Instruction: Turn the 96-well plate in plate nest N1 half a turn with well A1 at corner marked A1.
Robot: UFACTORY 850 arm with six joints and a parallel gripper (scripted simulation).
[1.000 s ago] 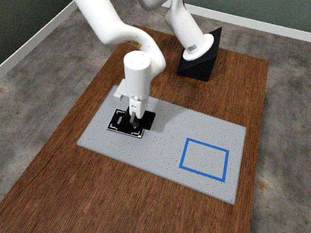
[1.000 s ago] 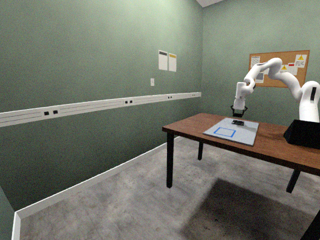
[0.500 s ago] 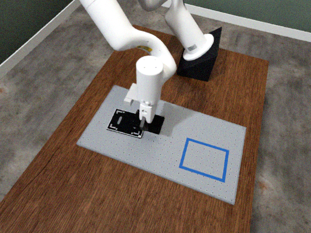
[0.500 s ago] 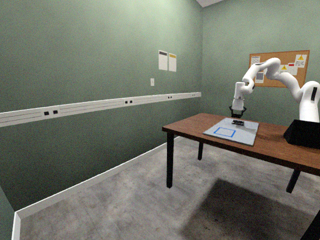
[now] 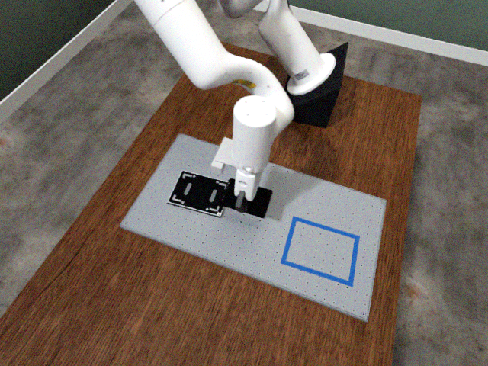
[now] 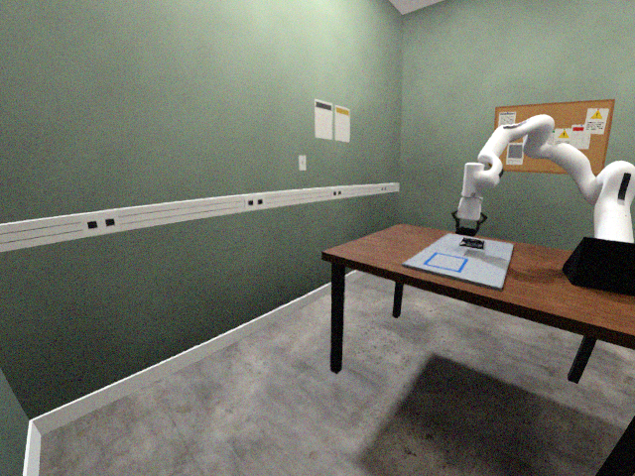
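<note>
the gripper [image 5: 241,201] clamped the 96-well plate [image 5: 258,203] just beside the plate nest [image 5: 197,193]; a tilted reseat risked catching the locators.
</note>
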